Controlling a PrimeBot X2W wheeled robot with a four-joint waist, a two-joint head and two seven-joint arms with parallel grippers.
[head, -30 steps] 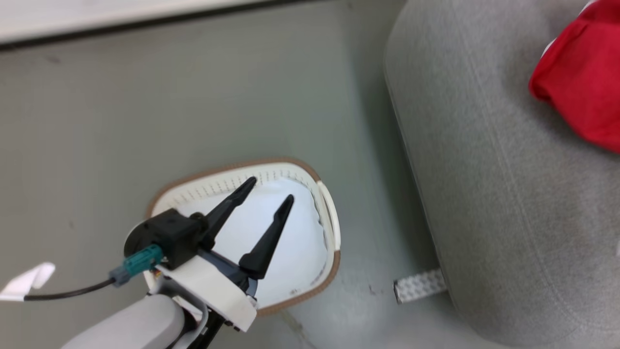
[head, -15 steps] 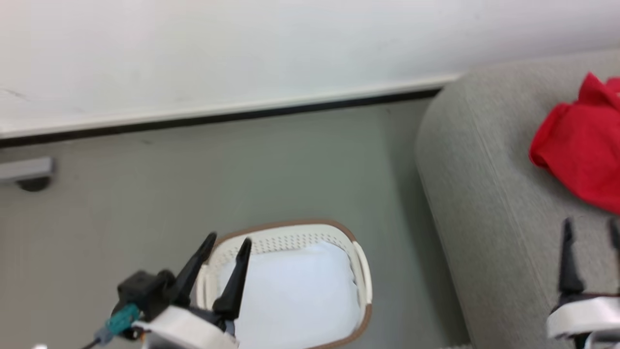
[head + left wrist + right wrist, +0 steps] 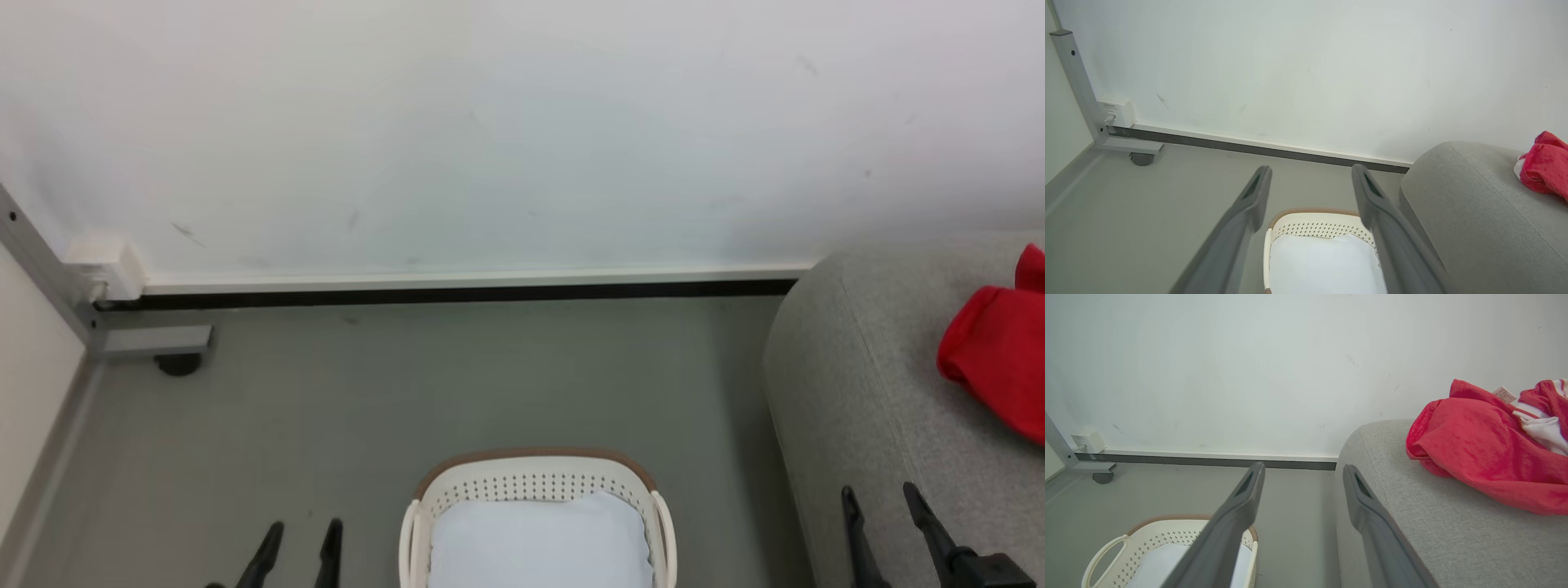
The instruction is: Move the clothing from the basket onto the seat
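The left gripper (image 3: pixel 303 529) showed at the lower left of the head view as two dark fingertips rising from the bottom edge. They were parted, with bare floor (image 3: pixel 408 384) between them and nothing held. In the left wrist view the same two fingers stood wide apart, with the far end of the basket seen in the gap.

At the far left of the frame a grey metal post (image 3: pixel 41 269) slanted down to a foot on a dark caster (image 3: pixel 178 365). A small white box (image 3: pixel 102 261) sat low on the wall (image 3: pixel 490 122) just beside the post. A black strip (image 3: pixel 457 292) ran along the foot of the wall from there to the seat.

In the lower middle the basket (image 3: pixel 531 454) stood on the floor, its brown rim and perforated cream side turned toward the wall and its near part cut off by the bottom edge. A pale blue-white pad (image 3: pixel 539 539) lay inside it.

A band of floor separated the basket from the seat (image 3: pixel 865 392), which took up the lower right of the frame. The right gripper (image 3: pixel 880 492) rose from the bottom edge there in front of the grey fabric, its fingers also parted and empty. I could not tell whether it touched the seat.

The clothing (image 3: pixel 992 359) lay on the seat at the right edge of the frame as a crumpled red heap. It was well apart from the basket and clear of the right gripper. The right wrist view showed its white stripes and panels at the upper right.
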